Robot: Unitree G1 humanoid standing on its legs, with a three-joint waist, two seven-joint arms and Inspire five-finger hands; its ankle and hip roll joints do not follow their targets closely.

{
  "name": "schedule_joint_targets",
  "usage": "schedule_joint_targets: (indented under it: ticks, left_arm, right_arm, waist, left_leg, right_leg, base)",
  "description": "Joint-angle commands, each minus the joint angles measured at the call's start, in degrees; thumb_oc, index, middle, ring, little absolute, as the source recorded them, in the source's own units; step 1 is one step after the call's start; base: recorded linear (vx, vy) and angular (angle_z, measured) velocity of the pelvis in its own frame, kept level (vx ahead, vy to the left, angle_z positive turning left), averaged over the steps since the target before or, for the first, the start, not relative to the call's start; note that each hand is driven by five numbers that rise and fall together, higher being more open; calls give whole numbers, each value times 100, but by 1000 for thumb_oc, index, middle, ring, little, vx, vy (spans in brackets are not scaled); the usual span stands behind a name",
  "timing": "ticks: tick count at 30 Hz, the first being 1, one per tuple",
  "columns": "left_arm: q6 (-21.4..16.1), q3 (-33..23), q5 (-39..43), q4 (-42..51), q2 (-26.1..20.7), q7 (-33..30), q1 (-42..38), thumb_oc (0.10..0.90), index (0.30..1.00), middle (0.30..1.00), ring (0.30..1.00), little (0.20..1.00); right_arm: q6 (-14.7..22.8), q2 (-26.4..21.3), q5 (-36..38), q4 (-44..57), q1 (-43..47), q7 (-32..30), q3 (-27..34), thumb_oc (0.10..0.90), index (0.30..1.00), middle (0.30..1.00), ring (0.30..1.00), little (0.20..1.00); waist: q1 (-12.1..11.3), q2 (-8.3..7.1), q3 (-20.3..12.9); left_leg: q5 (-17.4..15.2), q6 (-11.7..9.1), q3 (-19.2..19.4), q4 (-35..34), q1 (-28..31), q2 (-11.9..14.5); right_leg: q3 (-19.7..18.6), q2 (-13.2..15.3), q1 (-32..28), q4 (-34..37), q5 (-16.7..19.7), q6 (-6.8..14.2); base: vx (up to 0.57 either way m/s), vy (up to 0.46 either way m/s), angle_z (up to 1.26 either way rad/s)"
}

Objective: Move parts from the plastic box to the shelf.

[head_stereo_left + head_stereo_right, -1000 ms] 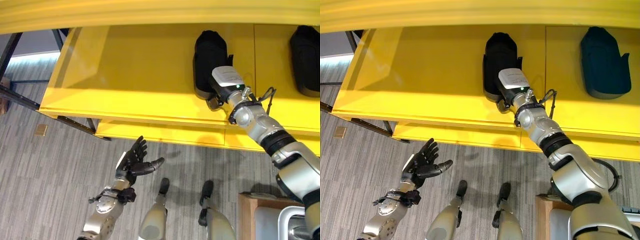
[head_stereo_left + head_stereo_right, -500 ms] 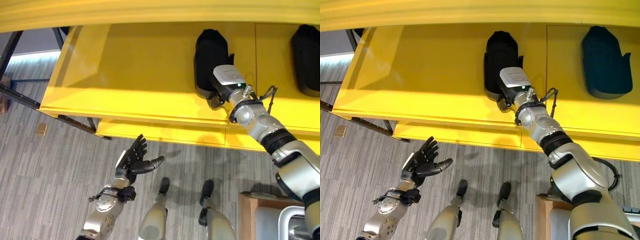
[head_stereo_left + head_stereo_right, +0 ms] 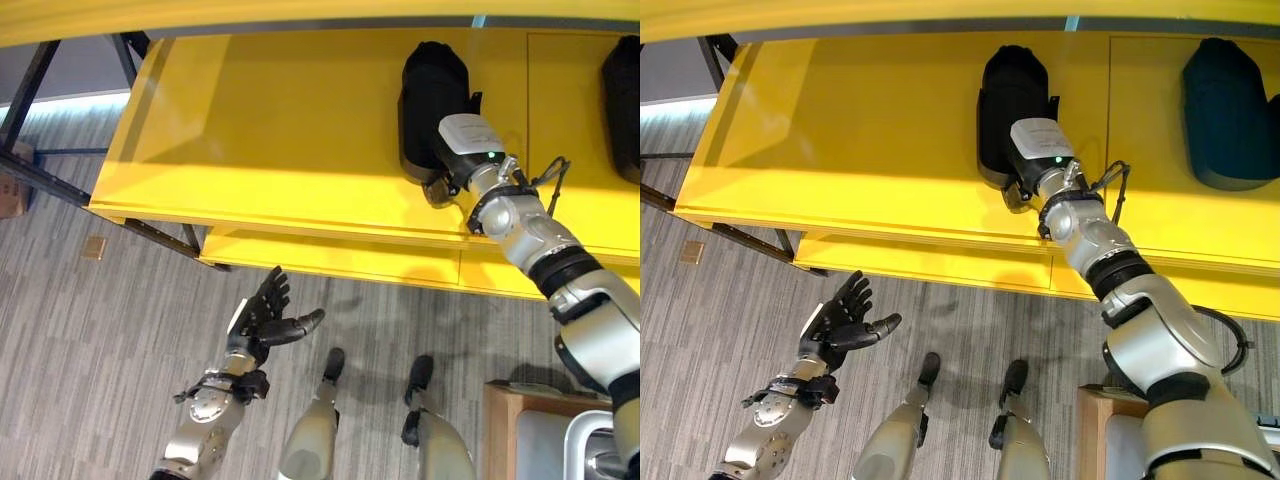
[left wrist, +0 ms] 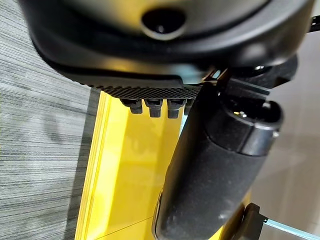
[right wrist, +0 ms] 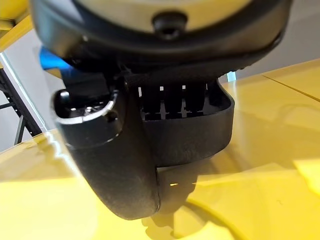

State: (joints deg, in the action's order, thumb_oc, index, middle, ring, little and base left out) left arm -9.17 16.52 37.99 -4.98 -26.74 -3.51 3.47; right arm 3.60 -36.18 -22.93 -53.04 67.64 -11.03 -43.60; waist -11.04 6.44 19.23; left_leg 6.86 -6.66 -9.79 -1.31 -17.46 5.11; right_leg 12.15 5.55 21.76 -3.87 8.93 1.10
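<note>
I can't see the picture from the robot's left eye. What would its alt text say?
The robot's right hand reaches onto a yellow shelf and grips a black part lying there. A second dark part lies on the shelf farther right. The left hand hangs open above the grey floor, holding nothing.

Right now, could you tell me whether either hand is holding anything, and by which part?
The left hand is open and empty. The right hand is on the black part at its near end on the shelf; it is gripping the part.
</note>
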Motion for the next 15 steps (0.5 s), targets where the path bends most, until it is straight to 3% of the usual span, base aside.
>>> schedule_joint_targets:
  ticks: [1,11,12,13,14,15]
  left_arm:
    - [-590,-55,106,728,-336,-27,-298,900,1000,1000,1000,1000]
    - [-597,-62,129,728,-326,-48,-335,900,1000,1000,1000,1000]
    - [-598,-64,136,726,-320,-55,-335,900,1000,1000,1000,1000]
    - [-599,-58,135,727,-325,-53,-331,900,1000,1000,1000,1000]
    - [-602,-58,141,730,-330,-57,-329,900,1000,1000,1000,1000]
    - [-604,-62,145,731,-334,-61,-329,900,1000,1000,1000,1000]
  right_arm:
    - [-297,-200,-13,-585,427,20,-427,400,300,300,300,300]
    - [-316,-195,-15,-664,523,12,-468,400,300,300,300,300]
    - [-325,-178,-10,-698,531,11,-468,478,410,410,410,410]
    - [-325,-167,-15,-718,540,16,-476,800,860,860,860,860]
    - [-336,-144,-30,-762,564,15,-493,900,1000,1000,1000,1000]
    - [-336,-121,-21,-792,573,14,-491,900,1000,1000,1000,1000]
  waist:
    - [-306,-108,74]
    - [-315,-127,104]
    - [-312,-131,110]
    - [-309,-131,111]
    - [-313,-132,114]
    - [-308,-133,118]
  left_leg:
    - [101,195,-17,-249,180,-103]
    - [65,225,-10,-198,143,-147]
    - [61,228,-16,-196,139,-150]
    - [60,230,-16,-196,137,-155]
    - [56,230,-12,-195,135,-159]
    - [53,232,-13,-192,134,-164]
  right_leg:
    - [-115,569,-220,-530,-503,565]
    - [-136,595,-216,-524,-495,574]
    - [-144,600,-213,-520,-492,573]
    - [-150,601,-214,-516,-491,571]
    - [-147,605,-215,-518,-492,571]
    - [-151,606,-213,-518,-489,572]
  base:
    - [8,11,3]
    - [3,3,1]
    - [0,0,0]
    - [0,0,0]
    - [0,0,0]
    - [0,0,0]
